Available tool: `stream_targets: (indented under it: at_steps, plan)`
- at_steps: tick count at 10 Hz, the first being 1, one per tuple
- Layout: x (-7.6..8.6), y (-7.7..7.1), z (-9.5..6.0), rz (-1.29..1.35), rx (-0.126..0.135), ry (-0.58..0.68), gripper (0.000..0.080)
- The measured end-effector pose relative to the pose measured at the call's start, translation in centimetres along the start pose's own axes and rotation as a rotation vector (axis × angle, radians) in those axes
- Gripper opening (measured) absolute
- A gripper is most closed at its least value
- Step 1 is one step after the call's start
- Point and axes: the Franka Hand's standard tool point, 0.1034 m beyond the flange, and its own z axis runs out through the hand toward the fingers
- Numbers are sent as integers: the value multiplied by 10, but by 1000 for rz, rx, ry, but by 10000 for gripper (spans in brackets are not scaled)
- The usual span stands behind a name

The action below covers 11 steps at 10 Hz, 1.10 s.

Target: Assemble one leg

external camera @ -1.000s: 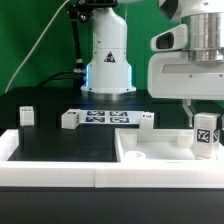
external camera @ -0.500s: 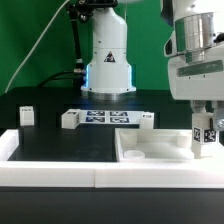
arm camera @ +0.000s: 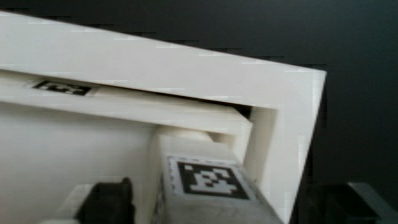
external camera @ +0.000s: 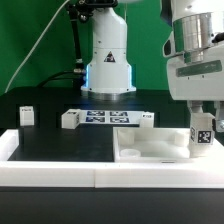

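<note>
Green backdrop fills the space behind my white base column [external camera: 106, 60], and below it a black table [external camera: 55, 140] spreads out, edged along the front by a low white wall [external camera: 60, 170]. On that table the marker board [external camera: 104, 118] lies flat near my base. Three small white tagged posts stand apart from one another: one at the exterior view's left [external camera: 26, 116], one just beside the marker board's left end [external camera: 69, 119], one by its right end [external camera: 147, 120].

At the exterior view's right sits the large white panel [external camera: 150, 148], lying flat with a recessed corner [external camera: 130, 154] showing toward the front. My gripper [external camera: 203, 122] hangs over the panel's right part, and between its fingers stands the leg [external camera: 202, 135], upright, its black-and-white tag facing the exterior camera. My fingers are opening around the leg's upper part; its lower end reaches down to the panel, though whether it touches the surface I cannot tell from this side.

From the wrist view, the leg [arm camera: 210, 180] runs away from the camera, tag uppermost, with its far end meeting the panel [arm camera: 160, 70] near one corner. A dark fingertip [arm camera: 111, 200] shows beside the leg. Another tag [arm camera: 64, 87] lies flat on the panel, further along.
</note>
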Motion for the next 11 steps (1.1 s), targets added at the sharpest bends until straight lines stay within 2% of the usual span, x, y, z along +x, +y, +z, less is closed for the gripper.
stream_targets:
  at_steps: [1, 3, 6, 8, 9, 11]
  plan:
    - [4, 0, 0, -140, 0, 2, 621]
    - [3, 1, 0, -343, -12, -9, 644]
    - [5, 5, 0, -746, -62, -11, 649]
    - [7, 8, 0, -955, -117, -23, 649]
    - [10, 9, -1, -1080, -135, -28, 649]
    - [12, 5, -3, -1212, -134, -20, 649]
